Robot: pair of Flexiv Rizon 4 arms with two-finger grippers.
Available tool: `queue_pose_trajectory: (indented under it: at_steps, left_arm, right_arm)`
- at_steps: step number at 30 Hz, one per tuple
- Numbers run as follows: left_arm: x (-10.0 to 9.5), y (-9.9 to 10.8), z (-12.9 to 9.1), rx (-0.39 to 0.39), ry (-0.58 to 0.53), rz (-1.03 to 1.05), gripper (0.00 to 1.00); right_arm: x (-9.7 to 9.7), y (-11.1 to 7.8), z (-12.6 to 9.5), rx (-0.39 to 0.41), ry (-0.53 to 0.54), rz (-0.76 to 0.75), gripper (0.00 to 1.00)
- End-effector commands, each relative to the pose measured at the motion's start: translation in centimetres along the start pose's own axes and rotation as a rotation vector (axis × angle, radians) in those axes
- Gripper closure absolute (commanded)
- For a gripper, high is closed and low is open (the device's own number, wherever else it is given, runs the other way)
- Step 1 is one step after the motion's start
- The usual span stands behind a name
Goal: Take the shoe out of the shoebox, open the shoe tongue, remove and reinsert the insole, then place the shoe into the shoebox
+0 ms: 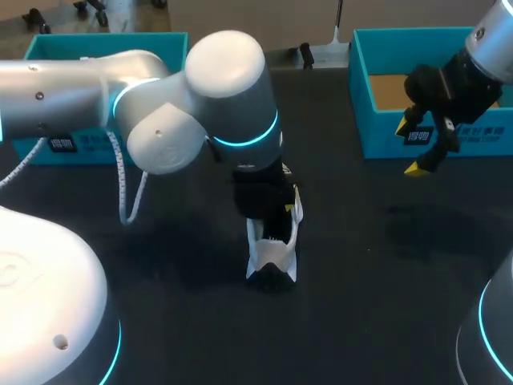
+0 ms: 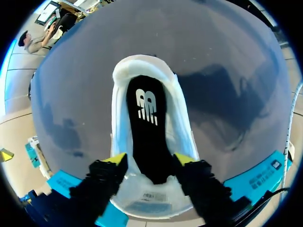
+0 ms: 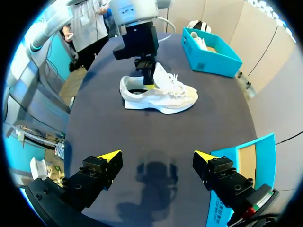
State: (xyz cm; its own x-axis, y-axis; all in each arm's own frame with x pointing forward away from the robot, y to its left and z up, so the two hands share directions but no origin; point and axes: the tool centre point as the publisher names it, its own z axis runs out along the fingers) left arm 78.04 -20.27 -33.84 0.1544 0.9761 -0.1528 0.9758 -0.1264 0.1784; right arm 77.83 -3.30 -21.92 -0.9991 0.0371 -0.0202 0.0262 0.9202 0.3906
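White shoe (image 1: 272, 255): L claw (image 2: 150, 160) pointing down into it, grip unclear; R claw (image 3: 156, 156) spread, hovering.

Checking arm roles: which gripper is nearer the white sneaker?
Left. The left gripper is over the sneaker, at its black insole; the right gripper hangs well away, by the teal shoebox.

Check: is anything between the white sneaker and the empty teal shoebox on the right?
Only the right gripper, hovering open before the teal shoebox. Nothing else visible on the black table between it and the white sneaker.
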Motion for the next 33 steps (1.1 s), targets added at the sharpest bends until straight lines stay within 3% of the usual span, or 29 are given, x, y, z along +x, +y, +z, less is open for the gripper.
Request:
queue_pose_trajectory:
  at_steps: [1,11,20,33]
  left_arm:
    - [0.2,0.0,-0.9,-0.002,0.026,0.005,0.0]
    - [0.7,-0.5,-0.7,0.032,0.066,0.04,0.0]
    - [0.0,1.6,-1.1,0.017,0.042,0.018,0.0]
    - [-0.9,3.8,-3.4,0.046,-0.01,0.034,0.0]
  right_arm:
    - [0.0,0.0,0.0,0.003,0.0,0.0,0.0]
    - [0.0,0.0,0.0,0.003,0.0,0.0,0.0]
    - [0.0,0.0,0.0,0.003,0.0,0.0,0.0]
    - [0.0,0.0,0.0,0.003,0.0,0.0,0.0]
